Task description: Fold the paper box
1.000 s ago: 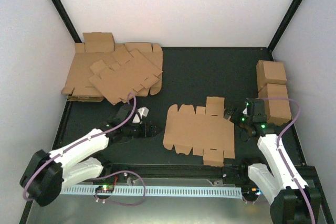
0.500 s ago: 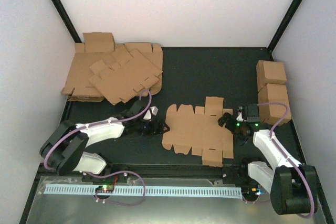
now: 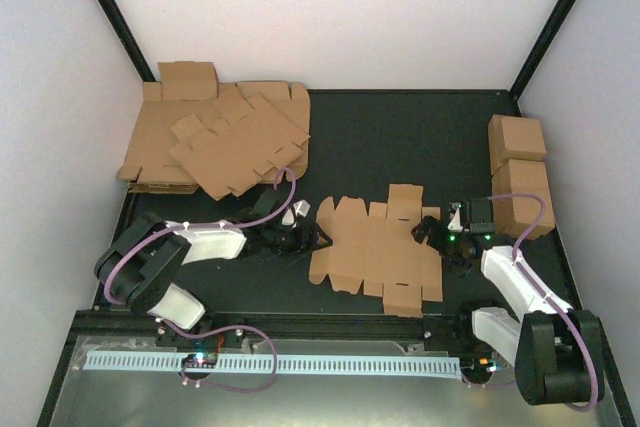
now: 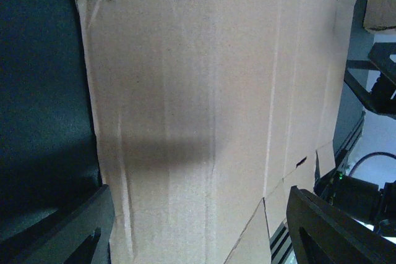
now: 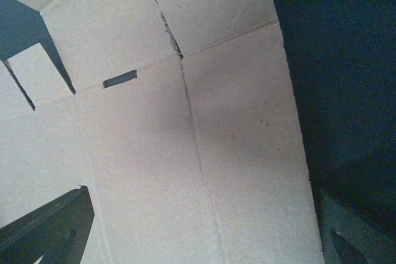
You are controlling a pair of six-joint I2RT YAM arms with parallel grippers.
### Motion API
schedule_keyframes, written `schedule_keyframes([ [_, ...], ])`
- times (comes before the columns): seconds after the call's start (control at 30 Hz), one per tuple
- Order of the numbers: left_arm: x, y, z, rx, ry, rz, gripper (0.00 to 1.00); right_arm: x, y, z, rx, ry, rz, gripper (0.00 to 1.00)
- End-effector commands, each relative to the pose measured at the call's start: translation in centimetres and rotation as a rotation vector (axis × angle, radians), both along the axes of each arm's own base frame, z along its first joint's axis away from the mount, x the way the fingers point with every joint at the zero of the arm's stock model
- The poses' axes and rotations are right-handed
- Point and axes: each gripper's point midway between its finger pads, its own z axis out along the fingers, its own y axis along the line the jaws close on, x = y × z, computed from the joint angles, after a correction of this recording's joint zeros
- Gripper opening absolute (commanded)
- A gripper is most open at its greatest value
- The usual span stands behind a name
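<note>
Top external: flat paper box [image 3: 375, 249] btwn left end effector [image 3: 313, 239] & right end effector [image 3: 429, 235], both spread wide.

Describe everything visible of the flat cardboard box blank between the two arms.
The paper box is one plain brown die-cut cardboard sheet, unfolded, lying flat on the dark table, with crease lines, slots, flaps and tabs. The left gripper is over its left edge, the right gripper over its right edge; contact unclear.

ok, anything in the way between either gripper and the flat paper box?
Nothing visible. The left gripper is at the left edge of the paper box, the right gripper at its right edge, both open over bare cardboard. The cardboard heap and two cuboids lie apart.
</note>
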Motion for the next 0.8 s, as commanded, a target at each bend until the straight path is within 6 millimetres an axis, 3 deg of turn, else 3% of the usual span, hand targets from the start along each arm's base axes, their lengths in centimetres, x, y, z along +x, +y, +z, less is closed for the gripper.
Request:
schedule_keyframes([
  [0.0, -0.5, -0.5, 0.8, -0.038, 0.018, -0.013, 0.78, 0.2, 0.6, 0.4, 0.021, -0.006, 0.035, 1.0],
  [0.3, -0.2, -0.2, 4.3, -0.071, -0.062, 0.013, 0.76, 0.3, 0.7, 0.6, 0.023, -0.009, 0.037, 1.0],
  [0.47, 0.2, 1.2, 5.7, -0.009, -0.137, 0.037, 0.77, 0.6, 0.7, 0.9, 0.02, -0.021, 0.041, 1.0],
  [0.77, -0.7, 4.1, 5.7, 0.107, -0.163, 0.083, 0.84, 0.7, 1.3, 1.0, 0.057, -0.027, 0.05, 1.0],
])
